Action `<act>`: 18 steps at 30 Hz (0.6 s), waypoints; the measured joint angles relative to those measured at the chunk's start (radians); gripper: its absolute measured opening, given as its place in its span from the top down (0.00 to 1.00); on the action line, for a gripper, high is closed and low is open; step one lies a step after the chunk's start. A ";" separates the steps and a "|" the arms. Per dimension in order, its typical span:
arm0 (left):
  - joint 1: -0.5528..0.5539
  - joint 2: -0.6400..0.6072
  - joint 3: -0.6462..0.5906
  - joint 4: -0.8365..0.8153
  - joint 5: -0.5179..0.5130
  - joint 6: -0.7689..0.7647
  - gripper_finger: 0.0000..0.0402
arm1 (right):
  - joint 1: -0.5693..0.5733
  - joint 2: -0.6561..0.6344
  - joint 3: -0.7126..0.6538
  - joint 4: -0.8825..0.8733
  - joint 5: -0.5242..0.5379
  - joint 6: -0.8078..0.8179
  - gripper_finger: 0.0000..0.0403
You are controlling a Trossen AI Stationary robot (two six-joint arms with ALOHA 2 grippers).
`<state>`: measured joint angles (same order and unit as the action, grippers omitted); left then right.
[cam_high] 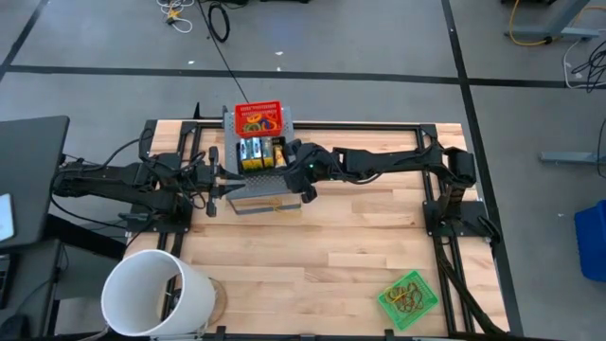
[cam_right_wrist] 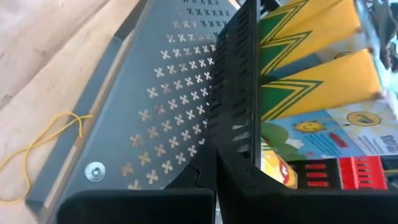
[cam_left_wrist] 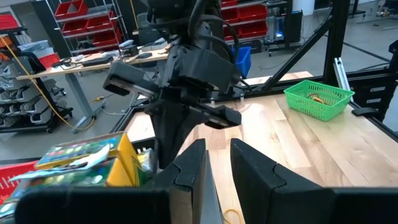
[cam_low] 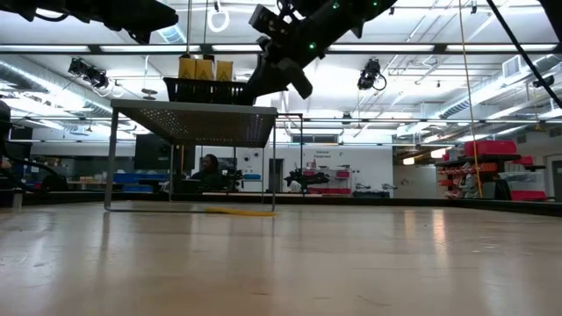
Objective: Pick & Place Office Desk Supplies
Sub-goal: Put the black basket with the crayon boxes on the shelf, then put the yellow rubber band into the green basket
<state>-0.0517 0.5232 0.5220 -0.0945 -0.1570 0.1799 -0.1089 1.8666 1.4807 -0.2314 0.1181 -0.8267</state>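
Note:
A black mesh basket (cam_high: 260,153) stands on a grey perforated metal shelf (cam_high: 254,194) and holds upright yellow-and-green crayon boxes (cam_right_wrist: 311,68). My right gripper (cam_right_wrist: 216,177) reaches in from the table's right and is shut outside the basket. My left gripper (cam_left_wrist: 214,165) is open and hovers at the shelf's left side (cam_high: 216,182), above shelf height and touching nothing. Behind the black basket sits a red basket (cam_high: 258,118) of rubber bands. A single yellow rubber band (cam_right_wrist: 43,140) lies on the table beside the shelf's leg. My right gripper's two fingers are shut together, both outside the black basket. It comes from the table's right, slanting down (cam_low: 283,66). The basket stands upright, its bottom (cam_low: 211,98) on the shelf top.
A large white bucket (cam_high: 156,294) stands at the near left corner. A green basket (cam_high: 409,296) of rubber bands sits near the near right corner. Bare wood lies between them. A black frame (cam_high: 379,128) runs along the table's far edge and sides.

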 joint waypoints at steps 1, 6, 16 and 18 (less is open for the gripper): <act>0.000 0.000 0.000 0.000 0.000 0.000 0.79 | 0.000 0.000 0.000 0.001 0.010 0.000 1.00; 0.000 0.000 0.000 0.000 -0.009 0.000 0.79 | 0.005 0.000 0.000 -0.005 0.046 -0.004 1.00; 0.000 0.002 0.000 -0.010 0.011 -0.010 0.79 | 0.131 -0.016 0.007 -0.257 -0.007 -0.017 0.96; 0.000 0.012 0.001 -0.007 0.048 -0.030 0.79 | 0.157 -0.016 0.008 -0.267 -0.028 0.025 0.93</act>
<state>-0.0517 0.5347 0.5229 -0.1016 -0.1093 0.1503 0.0483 1.8503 1.4882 -0.4983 0.0906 -0.8013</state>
